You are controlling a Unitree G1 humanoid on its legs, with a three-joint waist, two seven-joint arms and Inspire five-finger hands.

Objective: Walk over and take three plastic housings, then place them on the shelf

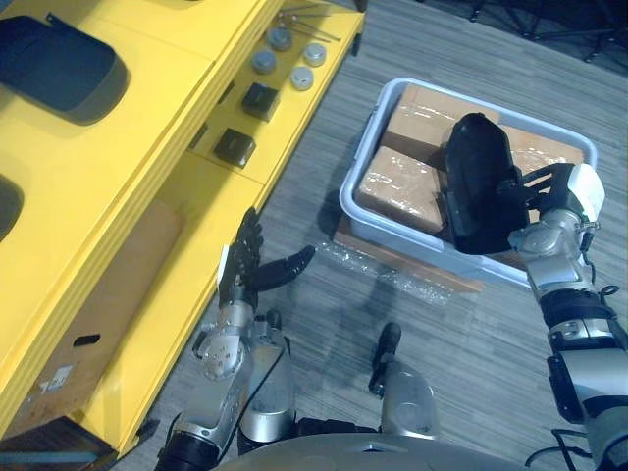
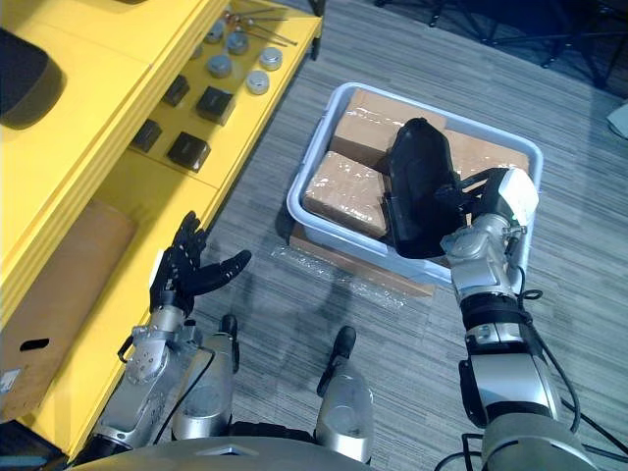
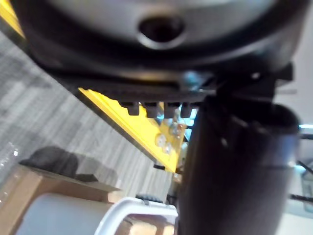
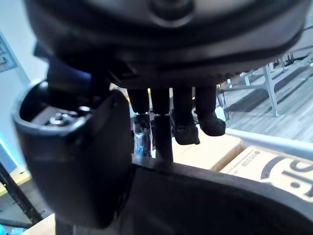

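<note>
While the right hand (image 1: 546,196) curls its fingers round the edge of the smooth black plastic housing (image 1: 476,182) above the pale grey bin (image 1: 392,238), the left hand (image 1: 240,265) hangs straight-fingered; seemingly light, stiff and slippery, it suits rim grips.

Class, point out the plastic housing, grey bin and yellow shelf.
plastic housing (image 1: 476,177): left eye view, middle of shell
grey bin (image 1: 391,234): left eye view, near wall
yellow shelf (image 1: 167,59): left eye view, top board
</note>
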